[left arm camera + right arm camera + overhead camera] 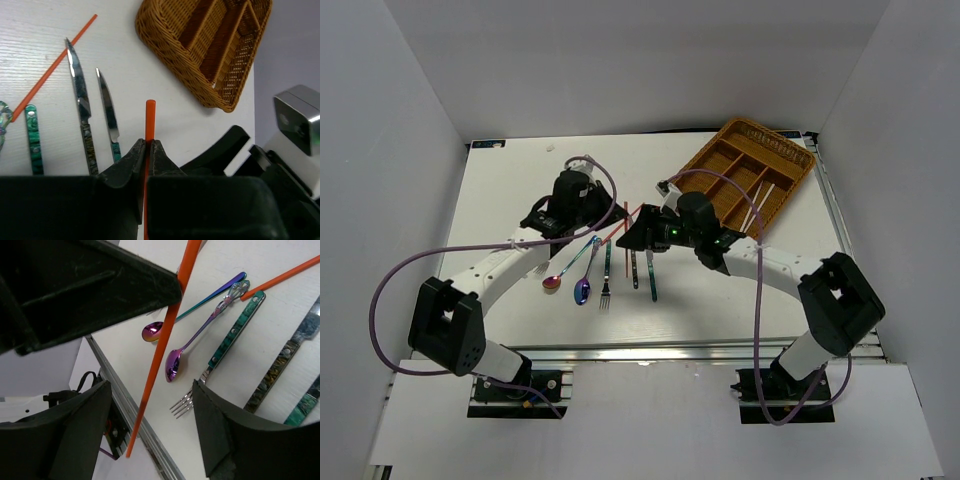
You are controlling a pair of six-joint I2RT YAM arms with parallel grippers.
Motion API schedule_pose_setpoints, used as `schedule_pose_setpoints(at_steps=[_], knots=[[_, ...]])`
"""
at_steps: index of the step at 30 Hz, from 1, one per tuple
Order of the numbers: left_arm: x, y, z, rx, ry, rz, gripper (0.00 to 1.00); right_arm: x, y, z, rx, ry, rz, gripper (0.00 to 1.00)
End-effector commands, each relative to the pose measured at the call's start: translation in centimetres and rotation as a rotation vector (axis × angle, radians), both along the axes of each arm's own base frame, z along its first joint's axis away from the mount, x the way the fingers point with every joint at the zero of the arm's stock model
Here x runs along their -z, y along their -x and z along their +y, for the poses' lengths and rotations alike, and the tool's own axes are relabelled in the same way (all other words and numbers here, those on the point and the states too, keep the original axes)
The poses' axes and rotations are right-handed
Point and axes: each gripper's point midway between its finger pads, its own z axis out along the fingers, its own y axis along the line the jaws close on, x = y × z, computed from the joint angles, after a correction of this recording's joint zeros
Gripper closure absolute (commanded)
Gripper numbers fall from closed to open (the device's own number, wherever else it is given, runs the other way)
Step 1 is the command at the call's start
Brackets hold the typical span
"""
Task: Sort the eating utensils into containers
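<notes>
In the left wrist view, the left gripper (pixel 149 146) has its fingers pressed tight on an orange chopstick (pixel 150 117), whose free end points up the white table (pixel 130 65) towards the near corner of the wicker tray (pixel 165 32). To the left lie two knives (pixel 79 100) side by side. Beyond them a fork (pixel 33 145) shows only as a teal handle, and a second orange chopstick (pixel 55 62) lies slanted across the top.

The right wrist view gives the other side. The right gripper (pixel 152 412) has its fingers spread wide, closed on nothing, and the held chopstick runs down between them in this view. It is clamped at its upper part by the dark bulk of the left gripper. Here the fork's tines can be seen, and two iridescent spoons (pixel 172 365) that the left wrist view does not show. The tray is out of frame.

Only the top view shows the whole tray at the far right of the table, with pale chopsticks (pixel 757 208) lying in one long compartment. These read as two thin lines. The two grippers meet near the table's middle, above the row of utensils.

The count is two orange chopsticks, two knives, two spoons and two forks.
</notes>
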Motion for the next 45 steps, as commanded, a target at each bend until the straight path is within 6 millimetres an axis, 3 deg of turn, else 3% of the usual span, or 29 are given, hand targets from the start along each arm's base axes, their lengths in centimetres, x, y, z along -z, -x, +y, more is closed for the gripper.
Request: schedule_pose_setpoints(at_steps=[1,3,4,7,8,9,10,11,12,13,14,15,16,18,19,23,28,29,30,32,33,35,36,38,40,41,42,43,45], knots=[[-2.8,0.7,-1.3,0.028,0.088,-0.056,1.00,-2.1,-0.7,1.7,-0.024,-0.074,-0.020,0.34],[-2.8,0.9,-1.5,0.037,0.100,-0.057,1.00,-2.1,-1.3,1.8,0.001,-0.072,-0.028,0.42],[-2.8,0.9,-1.5,0.035,0.100,-0.057,1.00,-2.0,-1.6,1.7,0.015,-0.070,-0.030,0.55],[-2.9,0.7,-1.3,0.026,0.084,-0.061,1.00,-2.5,-2.3,0.8,0.076,-0.087,-0.045,0.80],[-3.5,0.5,-1.1,0.018,0.077,-0.076,0.98,-3.1,-2.4,0.5,0.091,-0.098,-0.050,1.00],[-3.4,0.5,-0.8,0.006,0.056,-0.068,0.71,-2.7,-2.7,-0.1,0.127,-0.084,-0.043,1.00],[-3.5,0.2,-0.4,-0.002,0.028,-0.080,0.54,-2.6,-3.1,-0.7,0.153,-0.076,-0.040,1.00],[-4.9,-0.5,0.3,-0.044,0.005,-0.111,0.41,-2.8,-3.3,-1.4,0.175,-0.070,-0.040,1.00],[-5.5,-0.8,0.8,-0.065,-0.019,-0.125,0.18,-2.5,-3.7,-2.1,0.202,-0.056,-0.033,1.00],[-5.3,-0.8,1.9,-0.091,-0.082,-0.111,0.04,-1.5,-4.4,-3.6,0.243,-0.016,0.002,1.00],[-6.2,-1.3,3.2,-0.150,-0.131,-0.134,0.02,-1.7,-4.9,-4.8,0.279,-0.004,0.008,1.00],[-8.3,-1.7,3.9,-0.180,-0.147,-0.171,0.02,-1.3,-5.6,-6.2,0.328,0.019,0.018,1.00],[-8.3,-1.2,4.9,-0.190,-0.202,-0.164,0.02,-0.9,-7.1,-8.6,0.397,0.041,0.029,1.00],[-9.7,-0.8,7.2,-0.255,-0.274,-0.190,0.02,0.6,-8.2,-12.2,0.468,0.137,0.056,1.00],[-9.8,-0.5,7.9,-0.262,-0.314,-0.199,0.02,0.5,-9.9,-14.9,0.533,0.158,0.056,1.00],[-9.0,1.1,11.1,-0.312,-0.436,-0.199,0.02,1.0,-11.6,-20.2,0.612,0.231,0.055,1.00],[-6.9,3.0,12.8,-0.301,-0.506,-0.186,0.02,3.1,-14.5,-27.6,0.780,0.357,0.133,1.00],[-6.1,3.3,13.0,-0.298,-0.519,-0.174,0.02,4.5,-15.1,-28.5,0.796,0.386,0.164,1.00],[-5.7,3.4,13.1,-0.296,-0.526,-0.170,0.02,4.2,-16.1,-29.4,0.823,0.400,0.161,1.00],[-4.6,3.7,13.2,-0.279,-0.541,-0.162,0.02,6.0,-16.9,-31.2,0.856,0.435,0.219,1.00],[-4.4,3.7,13.1,-0.267,-0.541,-0.167,0.02,5.6,-17.8,-31.9,0.876,0.437,0.211,1.00],[-3.6,4.3,12.9,-0.231,-0.539,-0.169,0.02,6.7,-18.4,-32.9,0.895,0.453,0.247,1.00],[-3.5,4.4,12.8,-0.225,-0.533,-0.178,0.02,6.2,-19.2,-34.8,0.940,0.443,0.248,1.00],[-2.8,5.0,12.7,-0.196,-0.530,-0.180,0.02,7.1,-19.7,-35.6,0.945,0.441,0.275,0.99],[-2.5,5.3,12.1,-0.156,-0.517,-0.191,0.02,6.8,-20.8,-36.4,0.958,0.440,0.269,0.91],[-2.3,5.4,11.8,-0.131,-0.510,-0.191,0.02,7.8,-20.8,-36.5,0.949,0.455,0.297,0.86],[-1.7,5.7,11.2,-0.094,-0.494,-0.186,0.02,7.9,-21.0,-36.5,0.938,0.458,0.300,0.65],[-1.5,5.8,11.0,-0.076,-0.492,-0.186,0.02,7.7,-21.6,-36.6,0.937,0.457,0.300,0.55],[-1.2,6.0,10.5,-0.050,-0.482,-0.181,0.02,7.4,-21.9,-36.3,0.919,0.447,0.287,0.52]])
